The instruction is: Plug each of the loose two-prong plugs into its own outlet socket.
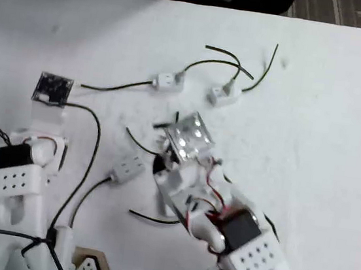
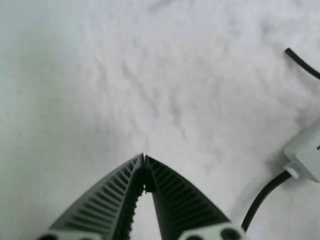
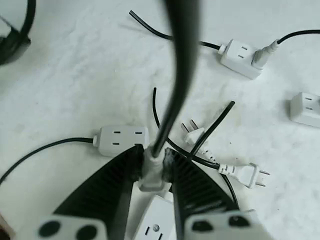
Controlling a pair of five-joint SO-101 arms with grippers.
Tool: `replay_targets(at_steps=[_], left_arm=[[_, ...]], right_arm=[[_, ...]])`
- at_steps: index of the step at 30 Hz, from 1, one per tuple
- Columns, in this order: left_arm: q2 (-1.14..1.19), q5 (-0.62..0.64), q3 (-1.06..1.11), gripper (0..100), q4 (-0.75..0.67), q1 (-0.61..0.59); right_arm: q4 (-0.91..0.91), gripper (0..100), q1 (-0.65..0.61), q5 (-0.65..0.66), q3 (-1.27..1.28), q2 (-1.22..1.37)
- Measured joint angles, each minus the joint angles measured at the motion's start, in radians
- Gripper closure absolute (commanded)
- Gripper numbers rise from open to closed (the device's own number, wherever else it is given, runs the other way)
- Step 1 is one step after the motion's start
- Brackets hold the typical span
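Observation:
My right gripper (image 3: 152, 156) is shut on a white two-prong plug (image 3: 150, 172), whose black cord (image 3: 180, 75) rises toward the camera. Just under the plug lies a white outlet socket (image 3: 154, 227); whether they touch I cannot tell. Another outlet (image 3: 122, 141) lies beside the fingers. Two loose plugs (image 3: 192, 132) (image 3: 245, 172) rest on the table close by. Farther off, an outlet (image 3: 242, 57) has a plug in it, and one more outlet (image 3: 305, 107) sits apart. My left gripper (image 2: 144, 159) is shut on nothing above bare table, with an outlet (image 2: 306, 159) off to one side.
In the high view the right arm (image 1: 246, 242) is at the table's middle and the left arm (image 1: 13, 180) at the left. Outlets (image 1: 167, 82) (image 1: 223, 95) (image 1: 127, 167) and black cords (image 1: 117, 88) are scattered between them. The white table (image 1: 328, 113) has free room at the right.

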Motion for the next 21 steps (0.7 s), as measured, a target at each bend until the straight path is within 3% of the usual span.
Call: replay_targets(at_steps=[11,21], left_arm=[[-0.057,0.012,0.155,98,-0.127,-0.089],[-0.057,0.015,0.164,98,-0.132,-0.100]], right_arm=[[-0.261,98.1,-0.098,-0.025,-0.072,0.485],[-0.318,98.1,-0.107,-0.025,-0.238,0.799]])
